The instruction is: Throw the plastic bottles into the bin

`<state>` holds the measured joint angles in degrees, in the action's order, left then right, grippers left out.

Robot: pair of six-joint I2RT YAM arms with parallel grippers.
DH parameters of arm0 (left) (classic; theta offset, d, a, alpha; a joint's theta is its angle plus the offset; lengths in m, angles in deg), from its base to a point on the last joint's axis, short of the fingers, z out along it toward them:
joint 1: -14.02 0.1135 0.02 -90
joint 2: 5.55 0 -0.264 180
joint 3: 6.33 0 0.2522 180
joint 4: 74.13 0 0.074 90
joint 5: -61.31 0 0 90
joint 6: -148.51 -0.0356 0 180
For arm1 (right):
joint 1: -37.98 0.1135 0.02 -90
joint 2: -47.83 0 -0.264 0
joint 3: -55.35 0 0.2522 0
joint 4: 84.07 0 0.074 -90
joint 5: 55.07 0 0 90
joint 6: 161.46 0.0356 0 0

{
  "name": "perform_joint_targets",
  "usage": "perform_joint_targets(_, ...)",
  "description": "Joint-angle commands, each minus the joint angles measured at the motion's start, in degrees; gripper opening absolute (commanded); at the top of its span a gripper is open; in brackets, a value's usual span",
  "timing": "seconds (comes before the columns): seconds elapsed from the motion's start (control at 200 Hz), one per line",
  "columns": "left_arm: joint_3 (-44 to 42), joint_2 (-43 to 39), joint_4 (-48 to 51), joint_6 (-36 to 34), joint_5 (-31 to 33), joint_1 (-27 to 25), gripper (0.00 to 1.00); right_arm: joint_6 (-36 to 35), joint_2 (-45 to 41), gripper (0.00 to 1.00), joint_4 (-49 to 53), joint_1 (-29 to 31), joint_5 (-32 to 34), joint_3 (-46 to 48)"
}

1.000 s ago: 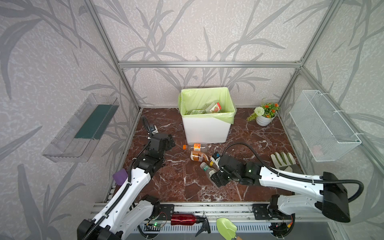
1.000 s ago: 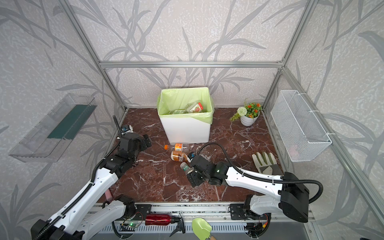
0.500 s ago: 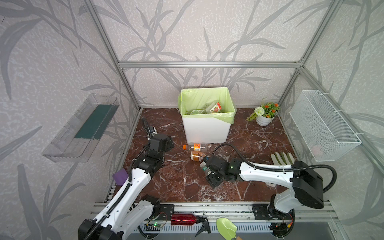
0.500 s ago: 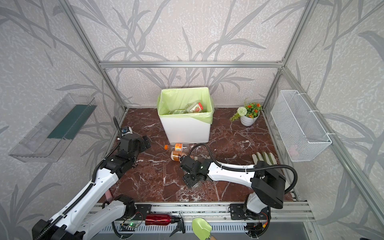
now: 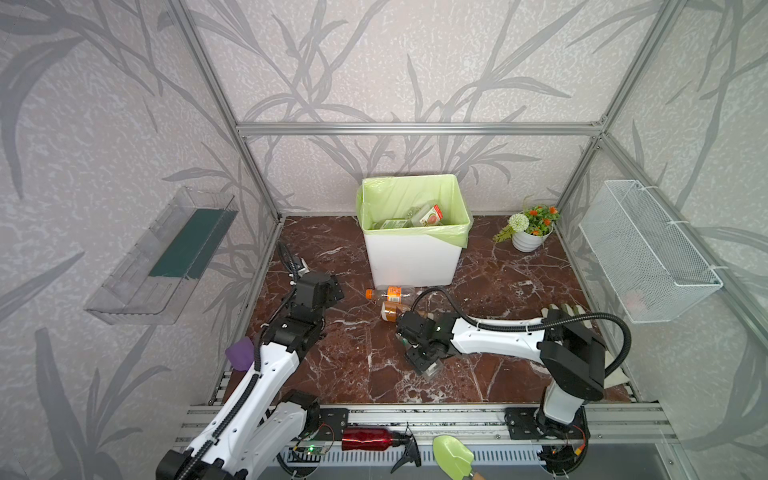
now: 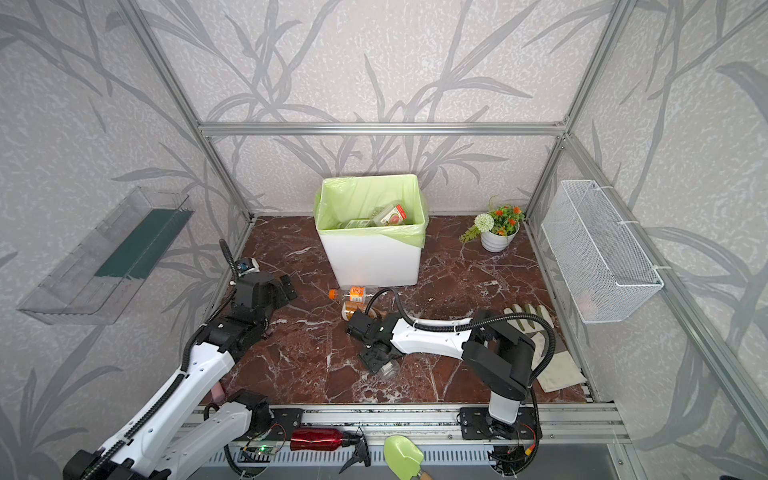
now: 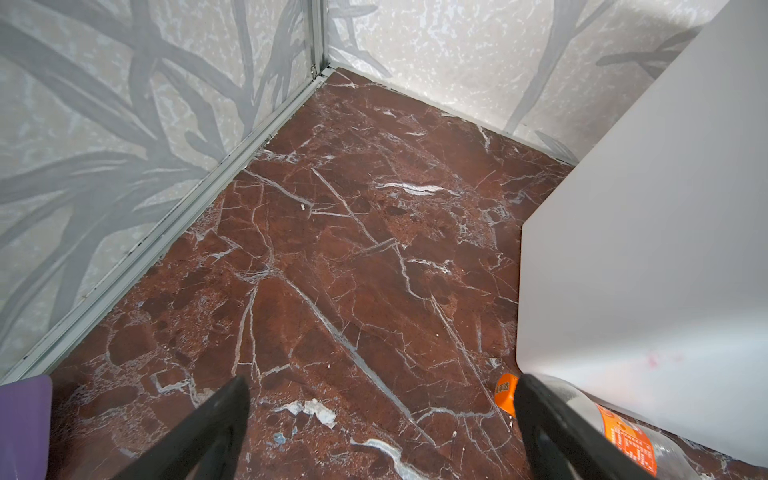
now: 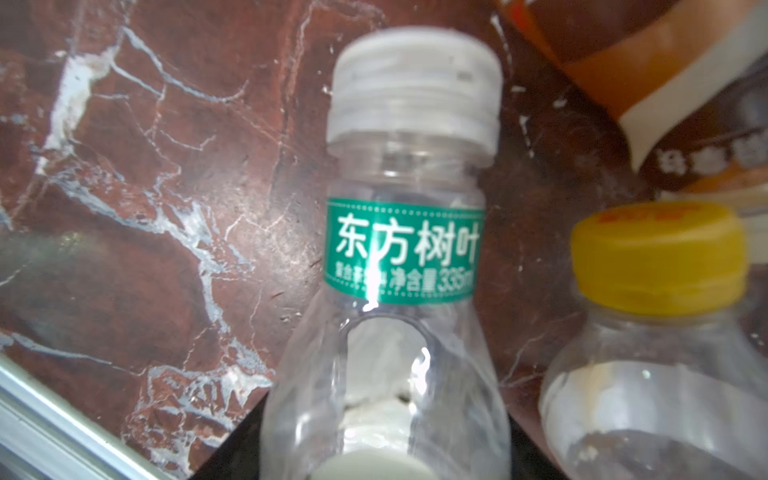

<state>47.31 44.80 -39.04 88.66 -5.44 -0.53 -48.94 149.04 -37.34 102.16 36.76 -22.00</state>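
The right gripper (image 8: 384,415) is low over the middle of the marble floor (image 7: 332,249), well on the near side of the bin (image 5: 411,262), and its dark fingers (image 8: 237,449) press against both sides of a clear bottle (image 8: 399,249) with a green label and a white cap, so it grips that bottle. In both top views the bottle's base sticks out from the gripper on the near side (image 5: 430,369) (image 6: 388,369). Just beside the held bottle, the right wrist view shows a yellow-capped bottle (image 8: 656,257) and, a little further off, a brown-labelled bottle (image 8: 623,62). The brown-labelled one lies on its side between the gripper and the bin (image 5: 392,311). An orange-capped bottle (image 5: 388,294) lies on its side at the near foot of the bin, right by the white wall. More bottles (image 5: 428,214) lie inside the bin on its green bag. The left gripper (image 7: 380,399) hangs over bare floor to the left of the bin with its fingers spread wide and nothing between them; one finger (image 7: 540,419) overlaps the orange-capped bottle in the left wrist view. A flower pot (image 5: 528,239) stands in the far right corner
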Motion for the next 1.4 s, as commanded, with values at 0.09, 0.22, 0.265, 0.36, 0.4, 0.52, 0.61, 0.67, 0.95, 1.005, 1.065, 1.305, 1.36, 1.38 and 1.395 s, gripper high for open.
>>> perform_joint_targets(0.09,-0.4,-0.6,1.1,0.4,-0.3,1.0,0.99,-1.0,-10.5,0.45,-1.0,0.3,-0.3,1.5)
perform_joint_targets(0.22,-0.5,-0.3,1.3,0.5,-0.4,1.4,0.99,-3.7,-23.8,0.43,-1.3,-3.3,3.5,2.2)
perform_joint_targets(0.265,-0.6,-0.4,1.4,0.6,-0.4,1.4,0.99,-4.8,-28.7,0.43,-2.3,-5.0,4.9,2.6)
perform_joint_targets(0.36,-0.7,-0.5,1.6,0.5,-0.5,1.6,0.99,-10.9,-39.8,0.42,-5.7,-12.3,7.6,2.4)
perform_joint_targets(0.4,-0.8,-0.7,1.9,0.5,-0.4,1.8,0.99,-13.5,-43.4,0.42,-6.3,-15.7,7.6,0.6)
perform_joint_targets(0.52,-1.3,-0.8,1.5,0.5,-0.9,2.0,0.99,-21.8,-48.5,0.41,-7.4,-24.1,8.5,-9.8)
perform_joint_targets(0.61,-1.5,-0.1,0.7,0.7,-1.9,2.1,0.99,-29.1,-47.7,0.41,-12.0,-26.9,10.4,-16.6)
perform_joint_targets(0.67,-0.8,0.9,2.0,1.2,-2.5,2.1,0.99,-31.4,-45.2,0.41,-14.9,-28.4,10.1,-21.2)
perform_joint_targets(0.95,-0.4,0.7,4.1,3.5,-4.3,2.0,0.99,-23.6,-18.8,0.42,-17.8,-33.2,-7.8,-39.6)
perform_joint_targets(1.005,-0.9,-0.1,4.0,3.9,-4.3,1.9,0.99,-21.1,-12.0,0.42,-17.4,-33.1,-13.7,-40.6)
perform_joint_targets(1.065,-1.1,-0.6,4.3,4.0,-4.2,2.0,0.99,-21.5,-4.4,0.42,-12.8,-32.0,-18.1,-44.5)
perform_joint_targets(1.305,-0.6,-3.9,8.5,2.3,-2.4,1.9,0.99,-26.7,-0.2,0.99,-2.4,-31.6,-8.1,-65.4)
perform_joint_targets(1.36,-1.0,-4.7,8.4,2.3,-2.4,1.9,0.99,-27.2,-3.1,0.99,-3.9,-32.0,-7.1,-67.0)
perform_joint_targets(1.38,-1.2,-4.9,8.3,2.4,-2.4,1.9,0.99,-27.7,-5.5,0.99,-4.4,-32.0,-6.8,-67.2)
perform_joint_targets(1.395,-1.2,-5.0,8.3,2.5,-2.5,2.0,0.99,-28.2,-6.5,0.99,-4.8,-32.0,-6.3,-67.2)
